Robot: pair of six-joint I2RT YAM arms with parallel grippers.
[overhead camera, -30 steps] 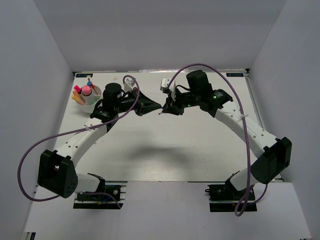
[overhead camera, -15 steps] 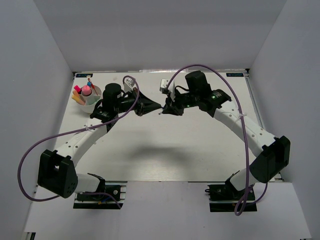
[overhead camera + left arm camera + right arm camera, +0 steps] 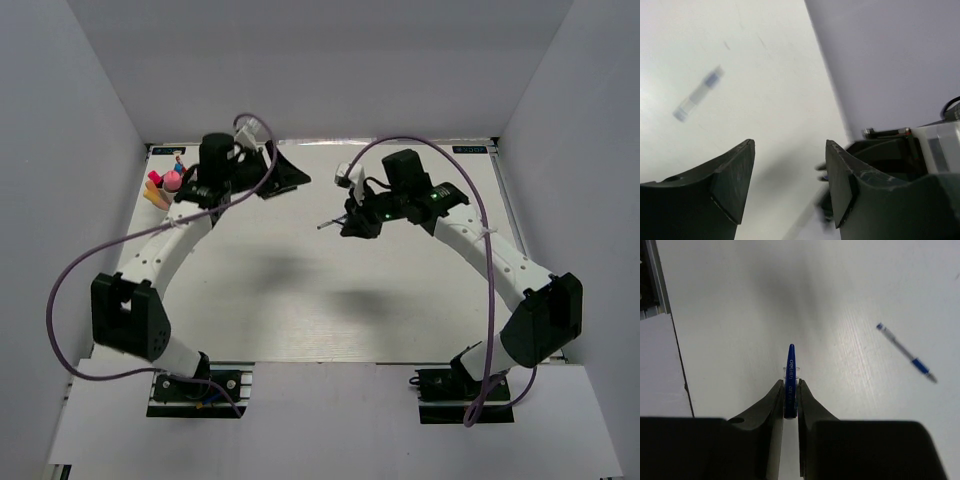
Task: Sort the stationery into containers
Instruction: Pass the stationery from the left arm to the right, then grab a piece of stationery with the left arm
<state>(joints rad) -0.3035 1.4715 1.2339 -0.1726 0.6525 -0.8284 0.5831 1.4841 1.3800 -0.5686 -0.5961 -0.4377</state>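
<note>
Underneath everything, a white table (image 3: 300,310), boxed in by pale grey walls (image 3: 60,200) on the left, right and far sides. Bolted at its near edge, the left arm (image 3: 150,270), bowed up along the left side toward the far edge, and the right arm (image 3: 490,260), curved in from the right toward the middle, each trailed by a purple cable (image 3: 60,300). At the far left corner, just beside and partly behind the left arm, a low white bowl (image 3: 162,208), mostly hidden. Near the far edge, the left gripper (image 3: 290,178) (image 3: 790,175), shown by its wrist camera with dark fingers (image 3: 735,175) spread wide and nothing between them. Near the table's middle, well apart from it, the right gripper (image 3: 345,225) (image 3: 790,385), closed to a narrow slit on a blue pen (image 3: 791,365) (image 3: 325,226), clamped at the barrel, with the pointed end sticking out ahead and white lettering down the side. Lying flat on the table, off to the right in the right wrist view, a loose pen (image 3: 905,352) with a clear body and blue bands. In the left wrist view, a blurred pen (image 3: 697,95) of similar look, also on the table; cannot tell whether the same one. Standing in the bowl: a pink round-topped stick (image 3: 172,180), a pink marker (image 3: 153,177), an orange marker (image 3: 155,197) and a thin red pen (image 3: 180,160). Cannot tell which compartment for any of them.
</note>
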